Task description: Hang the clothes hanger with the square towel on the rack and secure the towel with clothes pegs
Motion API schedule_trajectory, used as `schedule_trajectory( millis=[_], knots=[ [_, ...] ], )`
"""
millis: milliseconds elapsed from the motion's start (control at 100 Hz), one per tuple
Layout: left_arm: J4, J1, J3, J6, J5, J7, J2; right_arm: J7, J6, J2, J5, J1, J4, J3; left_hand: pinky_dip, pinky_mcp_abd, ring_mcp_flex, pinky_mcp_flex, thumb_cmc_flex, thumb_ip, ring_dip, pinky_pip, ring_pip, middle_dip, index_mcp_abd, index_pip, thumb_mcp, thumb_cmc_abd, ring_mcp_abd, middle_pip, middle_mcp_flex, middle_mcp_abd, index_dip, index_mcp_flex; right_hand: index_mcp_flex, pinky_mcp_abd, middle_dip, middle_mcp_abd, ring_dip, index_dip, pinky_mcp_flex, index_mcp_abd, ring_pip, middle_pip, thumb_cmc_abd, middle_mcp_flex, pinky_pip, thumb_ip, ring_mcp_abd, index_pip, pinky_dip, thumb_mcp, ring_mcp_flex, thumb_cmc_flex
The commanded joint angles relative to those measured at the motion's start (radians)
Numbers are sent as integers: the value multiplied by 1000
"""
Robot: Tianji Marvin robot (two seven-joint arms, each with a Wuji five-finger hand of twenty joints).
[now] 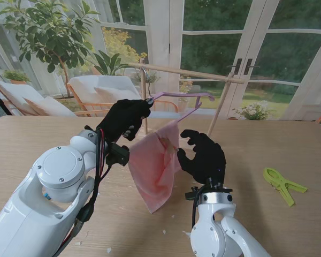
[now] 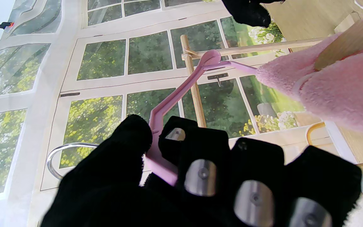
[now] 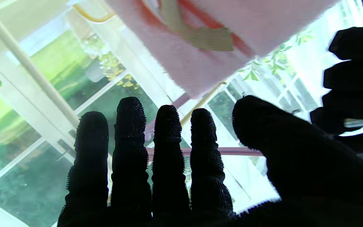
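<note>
Left hand (image 1: 125,119) up high, fingers clamped round the neck end of the pink clothes hanger (image 1: 184,97). The left wrist view confirms it: the pink arm runs out between thumb and fingers (image 2: 202,171), with the metal hook (image 2: 58,154) curling out beside the hand. The hanger is held in the air just in front of the wooden rack (image 1: 187,72), close under its top bar, and I can't tell whether the hook has caught anything yet. My read: this is the hanging step, not finished.

Moving across, the pink square towel (image 1: 156,166) droops from the hanger, bunched and slanting down toward the table (image 1: 43,134).

Next, the right hand (image 1: 203,155), fingers spread and slightly curled, holding nothing, hovering just beside the towel's edge.

Far right, a lime-green clothes peg (image 1: 282,184) lies on the table, well apart from the action.

The next move calls for closing the right hand on the towel's edge, before lifting the hook over the bar, settling it, and only then fetching that peg.
</note>
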Motion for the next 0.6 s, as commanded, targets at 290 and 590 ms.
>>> schedule_trajectory(
  millis=[290, 590],
  knots=[
    [-5, 3, -9, -13, -6, -38, 5, 175, 99, 10, 76, 47, 66, 19, 20, -10, 29, 13, 6, -8, 36, 271, 135, -2, 39, 29, 27, 10, -18, 30, 40, -55, 41, 65, -115, 0, -62, 33, -27, -31, -79, 121, -70, -27, 2, -158, -86, 11, 5, -65, 606, -97, -129, -101],
    [-10, 3, -13, -14, -14, -42, 6, 250, 121, 21, 85, 96, 120, -26, 21, -10, 29, 13, 5, -8, 35, 271, 134, -2, 39, 29, 31, 9, -19, 30, 40, -55, 41, 65, -102, -2, 4, 37, -1, 68, -73, 151, -21, 72, -1, -166, -79, -3, 5, 38, 634, -353, -131, -149]
  ],
)
